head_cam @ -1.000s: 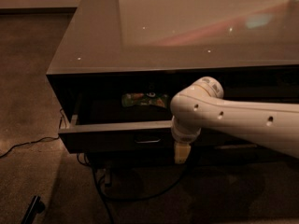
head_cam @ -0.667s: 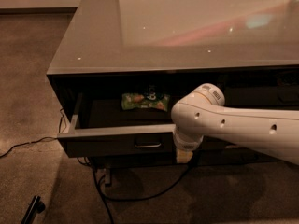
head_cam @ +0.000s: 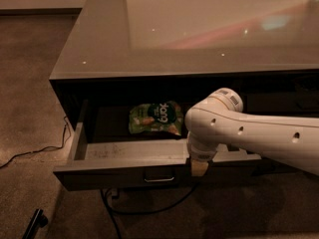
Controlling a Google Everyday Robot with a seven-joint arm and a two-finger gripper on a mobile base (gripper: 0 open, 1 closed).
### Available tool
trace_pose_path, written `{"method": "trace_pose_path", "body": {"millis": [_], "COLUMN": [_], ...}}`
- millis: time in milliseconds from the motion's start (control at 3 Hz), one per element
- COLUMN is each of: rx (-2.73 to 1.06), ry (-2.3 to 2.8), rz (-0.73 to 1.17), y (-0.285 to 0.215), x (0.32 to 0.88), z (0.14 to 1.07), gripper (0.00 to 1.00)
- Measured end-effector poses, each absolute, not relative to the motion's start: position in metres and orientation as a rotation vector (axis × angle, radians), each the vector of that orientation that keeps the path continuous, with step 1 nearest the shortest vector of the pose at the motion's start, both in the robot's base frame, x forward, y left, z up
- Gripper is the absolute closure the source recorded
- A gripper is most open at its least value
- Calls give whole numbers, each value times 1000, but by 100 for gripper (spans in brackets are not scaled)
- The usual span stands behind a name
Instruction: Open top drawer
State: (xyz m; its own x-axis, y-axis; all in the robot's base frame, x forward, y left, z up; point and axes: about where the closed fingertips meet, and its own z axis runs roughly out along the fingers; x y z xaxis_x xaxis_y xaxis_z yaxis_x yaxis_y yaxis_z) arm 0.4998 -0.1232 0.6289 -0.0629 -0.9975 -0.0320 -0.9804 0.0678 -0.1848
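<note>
Since a second ago the top drawer (head_cam: 109, 176) sits further out of the cabinet, and I see more of its floor. My single camera view shows one open drawer: a flat dark grey front, a pale scuffed grey inside, and one small rectangular loop handle (head_cam: 159, 176) at the centre. One crinkled green snack bag (head_cam: 155, 118) lies at the back of the drawer. My one arm (head_cam: 259, 136), a smooth white rounded shell with a few small dark dots, reaches in from the right. The gripper (head_cam: 199, 167) hangs at the front's top edge, just to the right of the handle, showing a tan tip; I cannot tell whether it is gripping or loose. The glossy grey countertop (head_cam: 199, 29) carries speckled reflections. Two thin dark cables (head_cam: 30, 152) trail over the mottled floor (head_cam: 30, 83), one on the left, one beneath the drawer.
</note>
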Motion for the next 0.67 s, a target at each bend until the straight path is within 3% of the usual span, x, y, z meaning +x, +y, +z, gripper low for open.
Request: {"method": "trace_pose_path", "body": {"millis": [333,667], "rx": [-2041,-2041], "ry": [2180,2180], "rz": [-170,-170], "y": [-123,-123], "x": [500,500], "z": [629,629], "gripper": [84,62]}}
